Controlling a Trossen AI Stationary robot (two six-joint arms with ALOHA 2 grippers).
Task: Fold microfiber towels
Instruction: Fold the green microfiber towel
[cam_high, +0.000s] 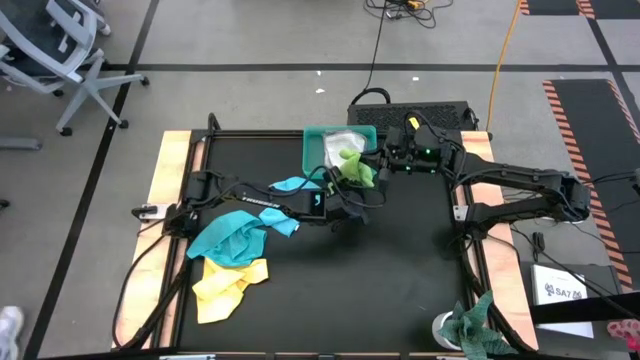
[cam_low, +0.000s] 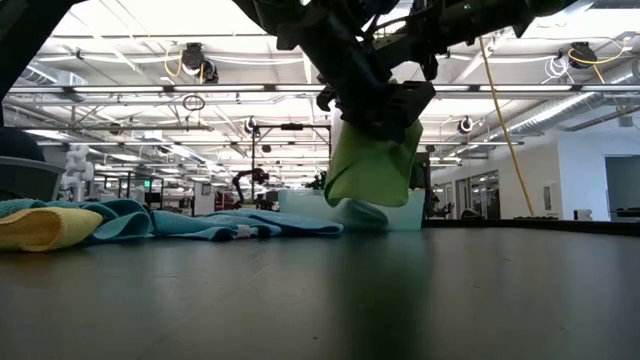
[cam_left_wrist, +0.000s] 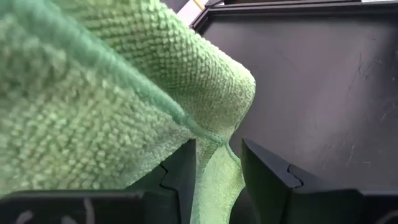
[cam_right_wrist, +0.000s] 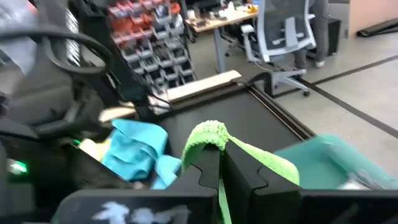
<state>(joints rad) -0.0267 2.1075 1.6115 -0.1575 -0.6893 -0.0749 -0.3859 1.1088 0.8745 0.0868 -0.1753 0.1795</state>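
In the low view, we found the lime green towel lifted clear of the black table, hanging limp in a doubled pouch between the two arms near the teal tray. The left gripper had a fold of it between part-spread fingers, and the right gripper was clenched tight on its hemmed edge. We judged the cloth light, soft and grippy, best taken at corners or hems; off to the left, the blue towels and yellow towel lay heaped.
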